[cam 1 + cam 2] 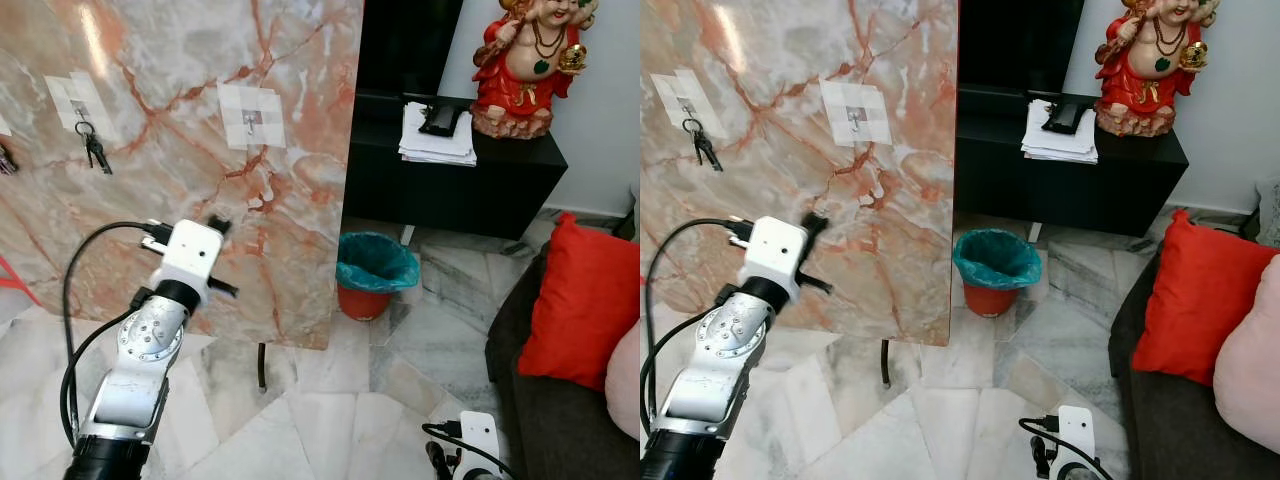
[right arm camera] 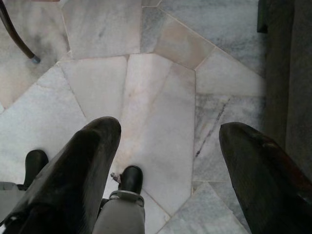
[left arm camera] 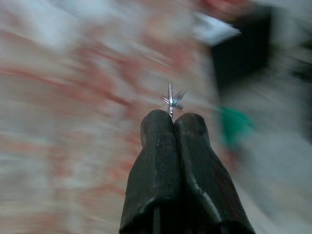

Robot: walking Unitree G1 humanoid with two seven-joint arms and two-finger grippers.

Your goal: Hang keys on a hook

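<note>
Between the closed left jaws (image 3: pixel 171 122) a thin key (image 3: pixel 170 100) stuck out, light, stiff, slippery, best pinched flat. Ahead stood the hook (image 1: pixel 249 122). Right jaws (image 2: pixel 168 141) hung open.

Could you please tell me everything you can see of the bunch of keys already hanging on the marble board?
The bunch of keys is small and dark, apparently metal: a ring at the top with a couple of keys dangling below it. It hangs from a small hook set on a pale taped patch high on the pink-veined marble board, near its left side. It rests against the board face; nothing else touches it. Finer detail is too small to tell.
</note>
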